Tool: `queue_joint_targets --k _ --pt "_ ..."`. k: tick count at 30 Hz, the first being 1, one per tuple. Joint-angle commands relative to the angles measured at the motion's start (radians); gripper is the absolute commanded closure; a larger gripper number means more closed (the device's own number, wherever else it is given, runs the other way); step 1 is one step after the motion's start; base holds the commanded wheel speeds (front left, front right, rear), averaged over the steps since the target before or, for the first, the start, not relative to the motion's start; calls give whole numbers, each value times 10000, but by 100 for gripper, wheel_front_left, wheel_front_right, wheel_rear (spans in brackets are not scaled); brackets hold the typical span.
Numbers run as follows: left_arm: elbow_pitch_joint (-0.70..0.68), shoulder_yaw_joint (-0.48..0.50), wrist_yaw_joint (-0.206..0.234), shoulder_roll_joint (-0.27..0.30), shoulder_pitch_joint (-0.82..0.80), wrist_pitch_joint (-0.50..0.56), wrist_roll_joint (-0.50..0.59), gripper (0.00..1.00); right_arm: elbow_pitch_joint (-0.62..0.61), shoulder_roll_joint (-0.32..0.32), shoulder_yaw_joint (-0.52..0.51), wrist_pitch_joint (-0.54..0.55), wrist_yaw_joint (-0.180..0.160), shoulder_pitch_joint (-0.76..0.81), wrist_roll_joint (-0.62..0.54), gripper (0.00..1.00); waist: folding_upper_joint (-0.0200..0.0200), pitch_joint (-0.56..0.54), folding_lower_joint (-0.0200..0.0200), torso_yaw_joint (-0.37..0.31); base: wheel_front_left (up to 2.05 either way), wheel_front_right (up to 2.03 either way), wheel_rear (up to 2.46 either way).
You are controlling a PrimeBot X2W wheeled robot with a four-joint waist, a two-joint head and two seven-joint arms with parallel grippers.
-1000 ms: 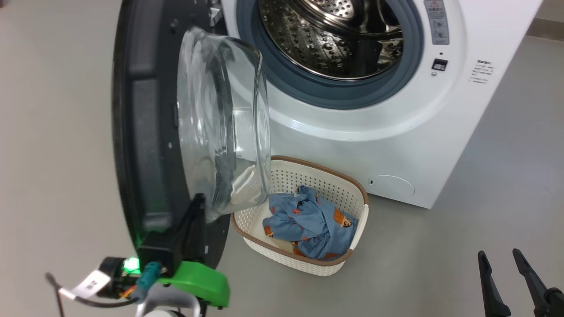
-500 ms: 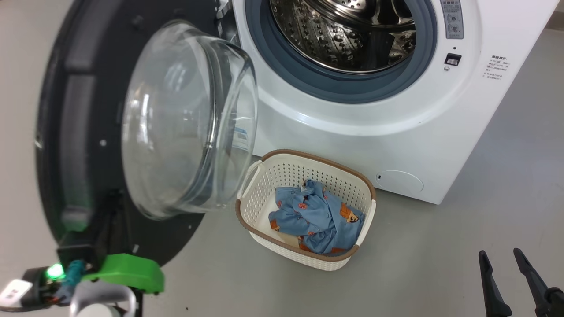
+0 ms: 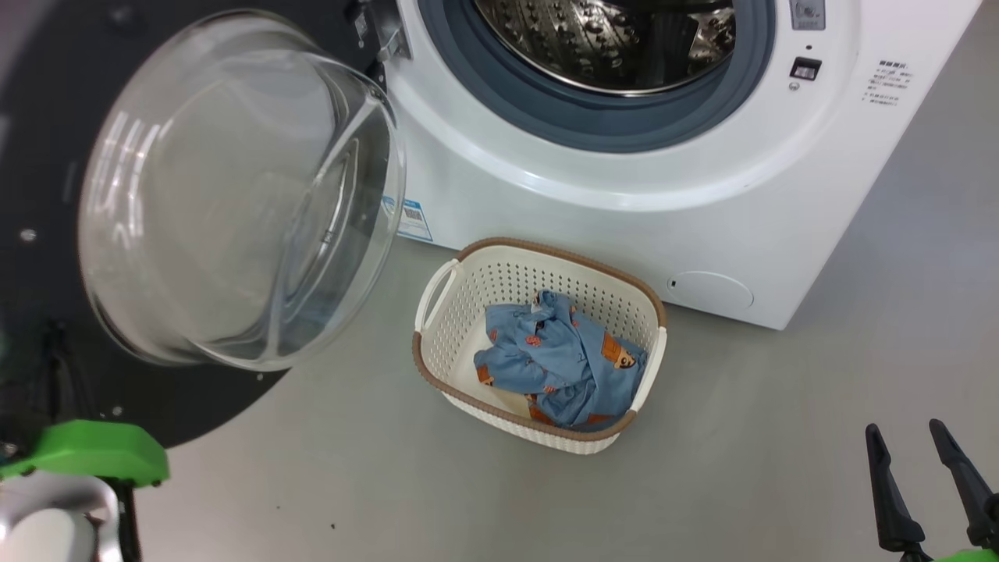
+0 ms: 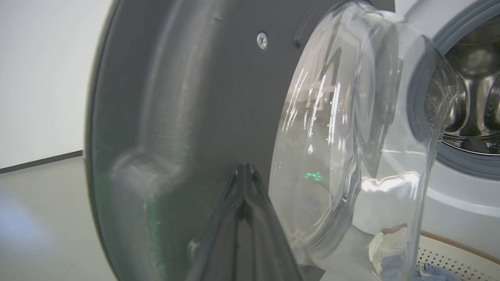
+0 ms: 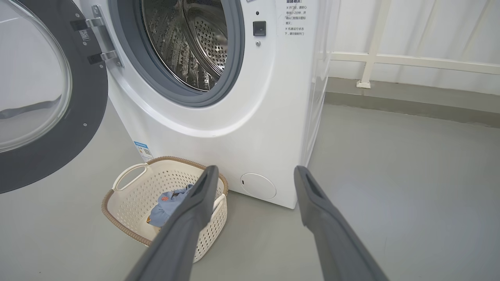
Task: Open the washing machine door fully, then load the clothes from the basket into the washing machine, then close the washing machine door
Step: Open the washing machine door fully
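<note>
Nearest the robot, the right claw point(image 5: 256, 173) hangs low over the grey floor point(image 3: 780, 437). Its two dark fingers are spread wide with nothing between them, so this looks like the arm held free to fetch the laundry. The left claw point(image 4: 245, 171) is pinched shut on nothing, its fingers laid together into one blunt point. That tip sits on or just off the dark inner face of the washing machine door point(image 4: 175, 117), beside the bulging glass porthole point(image 3: 234, 195). Whether it truly touches I cannot tell, but a closed point like that suits pushing a panel rather than gripping it. The door stands swung out to the robot's left on its hinge point(image 5: 99, 39), wide enough to leave the mouth unobstructed, so the opening step looks nearly or wholly done. Beyond the door's lower rim, the basket point(image 3: 538, 248) stands on the floor just in front of the washing machine point(image 3: 624, 226). It sits under the opening, between the blue energy sticker point(image 3: 411, 218) and the round flap point(image 3: 710, 290), a short lift from where its load must go. The clothes point(image 3: 558, 363), a crumpled blue bundle with orange figures, lie inside it toward its right-hand end, none yet loaded. Farthest off, the grey gasket point(image 3: 546, 117) rings the perforated steel drum point(image 3: 609, 39), which faces the robot squarely, ready to receive them.
</note>
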Motion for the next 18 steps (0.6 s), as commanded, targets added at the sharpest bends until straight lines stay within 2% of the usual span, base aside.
queue_joint_targets --k 1,2,18 --pt "107 754 -109 706 -670 -190 -208 100 -303 -224 191 -120 29 -288 16 0 0 235 -1 -8 0 0 0" --pt "107 754 -109 706 -670 -190 -208 100 -303 -224 191 -120 29 -288 16 0 0 235 -1 -8 0 0 0" --pt "2984 1702 -1830 1551 -2318 -787 -1310 100 -509 -712 84 -120 29 -500 71 0 0 1071 -1 -46 0 0 0"
